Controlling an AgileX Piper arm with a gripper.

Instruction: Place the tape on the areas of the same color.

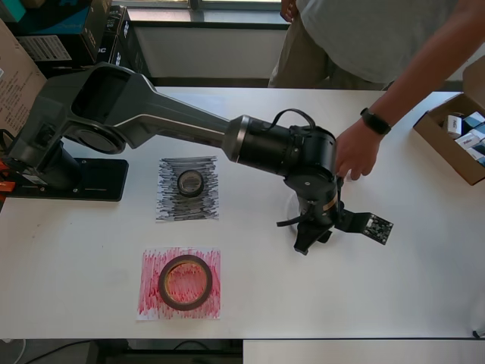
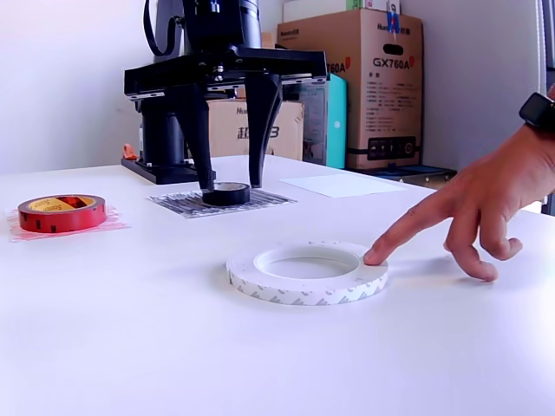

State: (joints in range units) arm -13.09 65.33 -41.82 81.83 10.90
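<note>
White bench (image 1: 250, 303) holds all the things, with brown boxes (image 2: 355, 87) behind it. The whitish tape ring (image 2: 306, 272) lies flat on the bare bench, and a person's hand (image 2: 473, 212) touches its rim with one finger. The white sheet (image 2: 342, 185) lies apart from it, farther back in the exterior view. The gripper (image 2: 227, 178) hangs above the bench with its two fingers spread apart and nothing between them. The small black ring (image 1: 190, 183) sits on the black sheet (image 1: 187, 189). The red ring (image 1: 185, 282) sits on the red sheet (image 1: 179, 283).
</note>
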